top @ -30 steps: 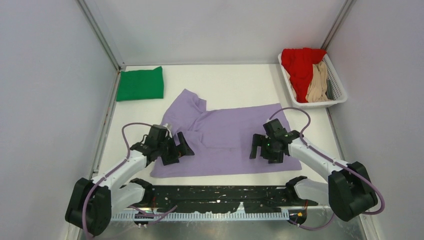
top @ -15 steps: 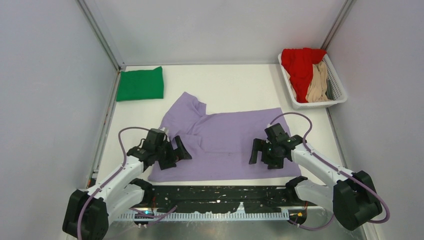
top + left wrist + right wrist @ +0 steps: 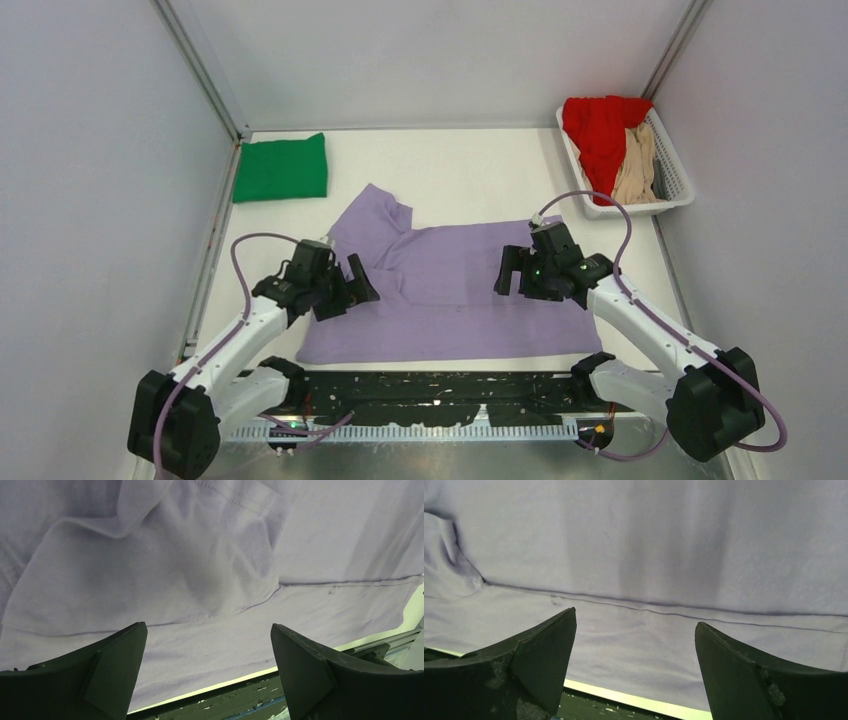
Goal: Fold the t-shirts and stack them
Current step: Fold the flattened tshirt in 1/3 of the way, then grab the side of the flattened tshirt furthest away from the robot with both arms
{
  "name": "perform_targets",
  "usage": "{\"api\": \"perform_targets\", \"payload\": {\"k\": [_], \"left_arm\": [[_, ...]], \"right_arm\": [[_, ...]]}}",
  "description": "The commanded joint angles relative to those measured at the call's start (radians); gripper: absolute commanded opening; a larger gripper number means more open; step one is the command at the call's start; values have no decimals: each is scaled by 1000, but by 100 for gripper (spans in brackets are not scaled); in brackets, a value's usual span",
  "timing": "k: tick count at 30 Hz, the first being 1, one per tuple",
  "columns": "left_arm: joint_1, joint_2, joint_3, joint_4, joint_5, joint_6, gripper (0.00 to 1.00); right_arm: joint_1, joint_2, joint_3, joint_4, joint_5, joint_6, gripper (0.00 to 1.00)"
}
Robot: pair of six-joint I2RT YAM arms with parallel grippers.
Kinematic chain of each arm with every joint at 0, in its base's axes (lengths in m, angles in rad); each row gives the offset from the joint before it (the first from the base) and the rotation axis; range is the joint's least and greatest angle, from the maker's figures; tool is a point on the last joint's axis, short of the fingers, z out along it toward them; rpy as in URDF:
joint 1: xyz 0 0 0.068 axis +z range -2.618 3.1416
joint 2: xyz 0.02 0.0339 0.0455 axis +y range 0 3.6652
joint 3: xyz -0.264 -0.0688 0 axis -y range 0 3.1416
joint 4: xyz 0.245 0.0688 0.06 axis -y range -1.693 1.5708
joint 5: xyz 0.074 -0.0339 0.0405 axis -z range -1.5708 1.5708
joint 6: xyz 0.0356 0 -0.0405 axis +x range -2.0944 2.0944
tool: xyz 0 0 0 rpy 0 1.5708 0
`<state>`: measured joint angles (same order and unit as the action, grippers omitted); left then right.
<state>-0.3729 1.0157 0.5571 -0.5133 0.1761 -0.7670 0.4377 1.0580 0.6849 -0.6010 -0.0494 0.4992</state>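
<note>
A lavender t-shirt (image 3: 450,285) lies spread across the middle of the table, one sleeve (image 3: 372,215) pointing to the back left. A folded-over layer ends in a straight hem line short of the near edge (image 3: 200,570) (image 3: 649,545). My left gripper (image 3: 350,292) (image 3: 208,627) hovers open over the shirt's left part, nothing between its fingers. Over the right part my right gripper (image 3: 518,280) (image 3: 635,617) is open and empty too. A folded green t-shirt (image 3: 281,168) rests at the back left. Red (image 3: 598,135) and tan (image 3: 634,170) t-shirts lie bunched in the basket.
The white slatted basket (image 3: 680,195) stands at the back right against the wall. Grey walls close the table on the left, back and right. A black strip with the arm bases (image 3: 440,390) runs along the near edge.
Both open grippers dipped toward the near edge, then drew back over the shirt; the right one ends farther from the near edge. The lavender shirt has shifted slightly toward the near edge.
</note>
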Motion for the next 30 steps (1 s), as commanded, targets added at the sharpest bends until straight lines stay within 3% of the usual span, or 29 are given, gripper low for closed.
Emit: {"api": "perform_targets", "payload": {"k": [1,8,12,17,26,30], "left_arm": [[8,138,110,130,29,53,99],[104,405,326,119,-3,127,99],[160,488,418,69,-114,148,99],[204,579,525,-13,-158,157,99],[206,660,712,104,8,159,99],[204,848,972,6,1,178,99]], "right_arm": [[-1,-20,40,69,87,-16,96],[-33,5,54,73,107,-22,95],[-65,15,61,72,121,-26,95],[-116,38,76,72,107,-45,95],[-210,46,77,155,65,-65,95],[-227,65,81,197,23,-69,96]]}}
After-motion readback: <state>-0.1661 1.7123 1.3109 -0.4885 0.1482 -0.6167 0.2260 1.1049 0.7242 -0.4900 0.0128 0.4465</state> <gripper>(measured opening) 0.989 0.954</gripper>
